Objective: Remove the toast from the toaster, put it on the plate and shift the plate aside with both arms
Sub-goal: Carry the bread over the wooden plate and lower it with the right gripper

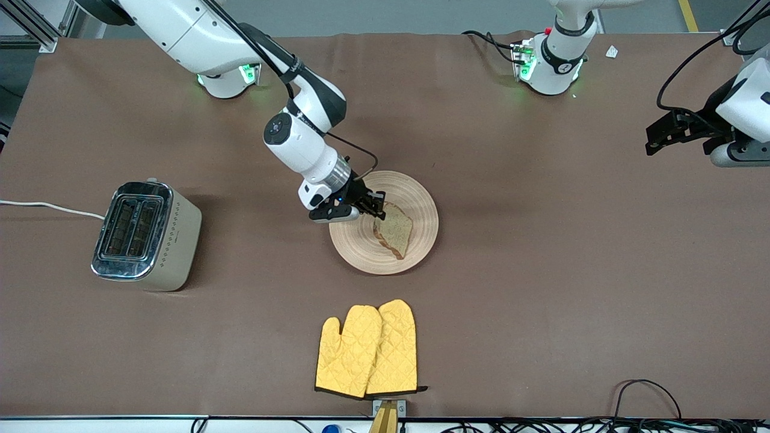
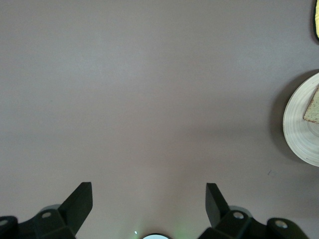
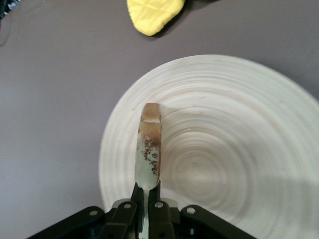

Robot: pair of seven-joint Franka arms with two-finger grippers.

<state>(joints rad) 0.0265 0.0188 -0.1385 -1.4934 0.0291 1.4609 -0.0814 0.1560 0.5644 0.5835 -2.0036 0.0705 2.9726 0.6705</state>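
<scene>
Surface: brown cloth-covered surface [image 1: 541,270] is spread wide, with the task's things kept well apart on it
Toaster: toaster [image 1: 147,236] is stood toward the right arm's end; its slots appear emptied, so the lift-out is judged done
Plate: plate [image 1: 415,198] is set mid-surface, within reach of both arms; yellow oven mitts [image 1: 368,349] are laid nearer the front camera
Right arm: bent low over the plate; right gripper [image 1: 372,205] is held with fingers clamped on the toast [image 1: 394,231], which is gripped by one edge and tilted above the plate, release not yet made
Left arm: kept waiting over bare surface toward its own end; left gripper [image 2: 149,204] is held with fingers [image 2: 79,201] wide apart and empty
</scene>
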